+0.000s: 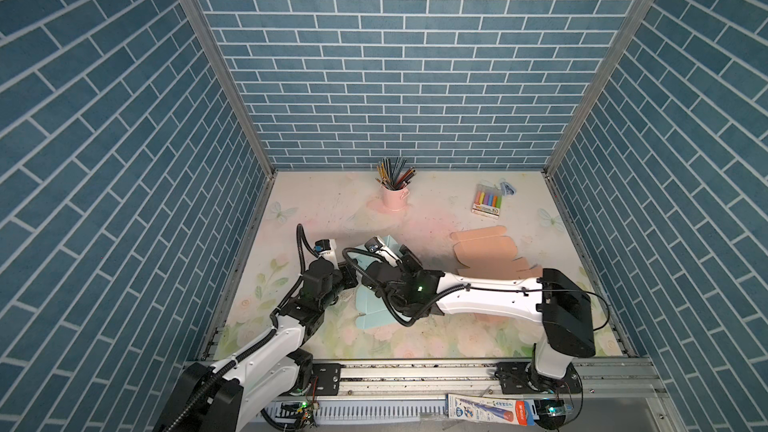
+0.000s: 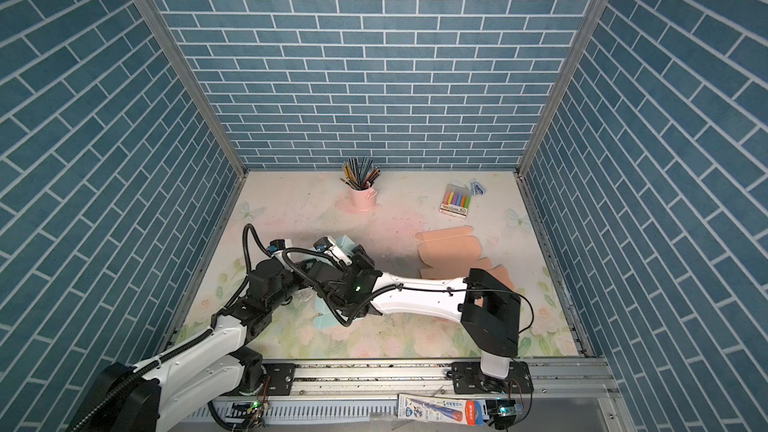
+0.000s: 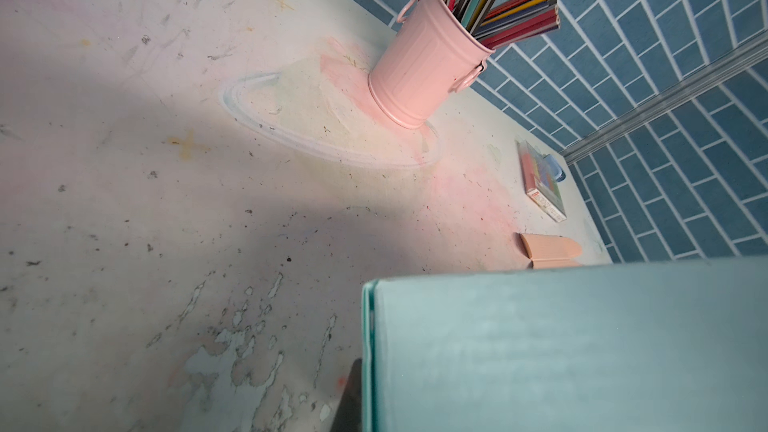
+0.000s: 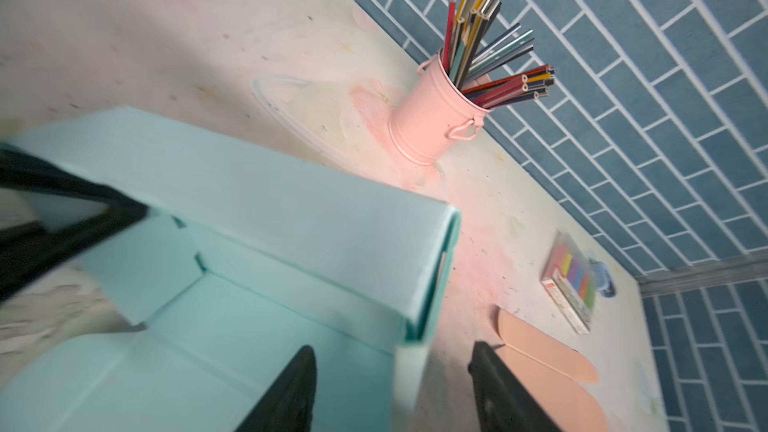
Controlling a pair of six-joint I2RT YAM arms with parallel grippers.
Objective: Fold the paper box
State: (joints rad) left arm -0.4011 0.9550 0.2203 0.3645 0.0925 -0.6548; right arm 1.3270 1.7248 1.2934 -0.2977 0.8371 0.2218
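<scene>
Straddling one wall of the half-folded teal paper box (image 4: pixel 270 201), the open, empty right gripper (image 4: pixel 391 347) may let it spring back; the left gripper (image 1: pixel 351 276) pinches another wall.

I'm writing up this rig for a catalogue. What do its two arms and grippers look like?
The left arm and right arm have white link shells, black joint housings and black corrugated cable conduit looping alongside. A green light glows at the right wrist. The right gripper's fingers are black tapered wedges.
</scene>
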